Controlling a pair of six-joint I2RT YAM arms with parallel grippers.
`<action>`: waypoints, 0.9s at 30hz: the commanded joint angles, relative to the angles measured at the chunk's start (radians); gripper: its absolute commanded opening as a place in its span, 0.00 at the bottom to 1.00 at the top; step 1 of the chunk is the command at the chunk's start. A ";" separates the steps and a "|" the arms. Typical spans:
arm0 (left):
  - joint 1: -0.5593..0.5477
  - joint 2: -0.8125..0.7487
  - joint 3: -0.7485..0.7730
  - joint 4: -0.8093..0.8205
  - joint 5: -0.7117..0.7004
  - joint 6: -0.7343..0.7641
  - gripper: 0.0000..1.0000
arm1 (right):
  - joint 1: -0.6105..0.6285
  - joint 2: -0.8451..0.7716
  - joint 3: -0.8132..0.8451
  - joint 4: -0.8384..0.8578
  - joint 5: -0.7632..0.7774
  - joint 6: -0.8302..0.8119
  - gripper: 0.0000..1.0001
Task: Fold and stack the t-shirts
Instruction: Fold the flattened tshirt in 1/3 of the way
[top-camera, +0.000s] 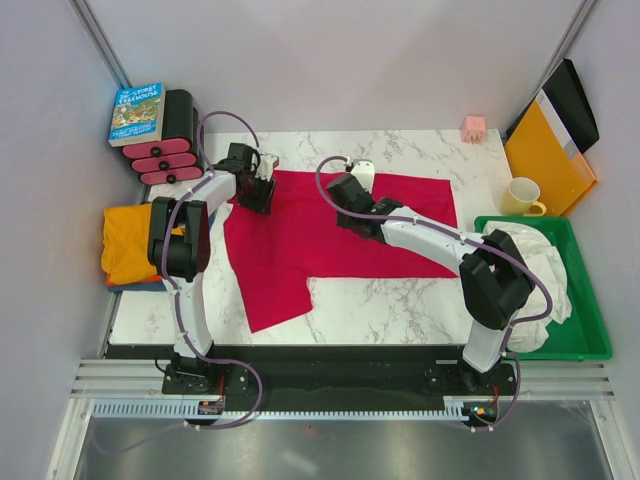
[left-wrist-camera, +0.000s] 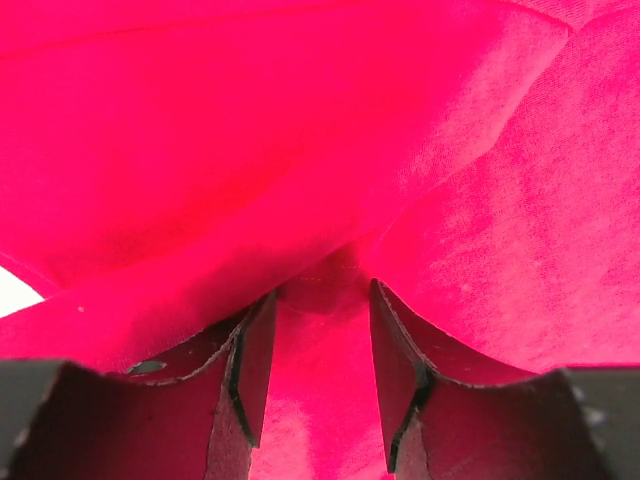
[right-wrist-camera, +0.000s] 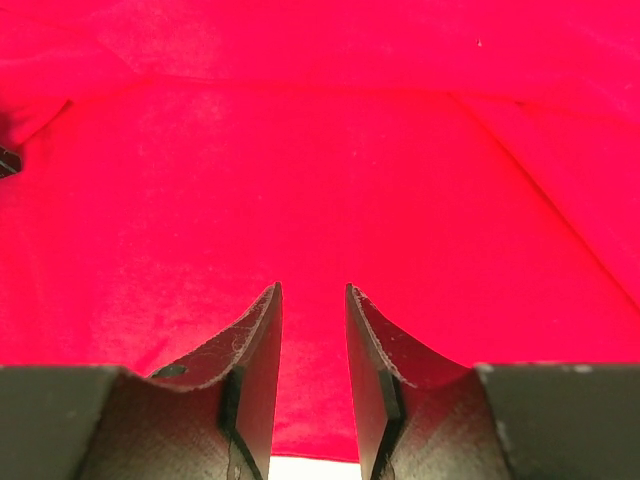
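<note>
Left gripper (left-wrist-camera: 322, 292) is part open at crimson t-shirt (top-camera: 330, 235) (far-left corner)

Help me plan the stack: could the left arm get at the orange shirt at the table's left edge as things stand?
Probably: the orange shirt lies uncovered beside that arm, and the left gripper is part open at the red shirt, with nothing to let go first.

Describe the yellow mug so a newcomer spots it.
Start at the white marble tabletop and go to its far right corner. There, between the green plastic tray and the leaning orange-yellow stiff folder, stands the pale yellow mug, the only handled cup.
</note>
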 joint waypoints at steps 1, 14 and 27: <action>-0.004 -0.025 0.033 0.017 0.004 0.022 0.49 | -0.005 -0.050 -0.019 0.026 0.004 0.024 0.38; -0.004 -0.045 0.030 0.029 -0.002 0.004 0.43 | -0.003 -0.054 -0.048 0.042 -0.019 0.043 0.36; -0.004 -0.052 0.034 0.040 -0.017 -0.007 0.25 | -0.002 -0.060 -0.065 0.049 -0.025 0.043 0.34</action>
